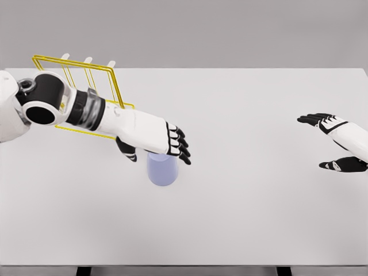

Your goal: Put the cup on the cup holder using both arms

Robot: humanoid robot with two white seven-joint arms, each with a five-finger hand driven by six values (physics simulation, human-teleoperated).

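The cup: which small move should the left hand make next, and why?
Probably close the left hand around the cup. The hand sits over the cup's top with thumb and fingers on either side, but a firm grip is not visible. The yellow holder stands behind the arm.

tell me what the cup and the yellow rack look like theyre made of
Cup: looks like smooth plastic, pale lavender-blue, matte with soft shading and no sharp glints; being a render, glazed ceramic can't be excluded.
Yellow rack: thin wire frame, probably coated or painted metal, judging by the slim straight rods and the white tips on its pegs.
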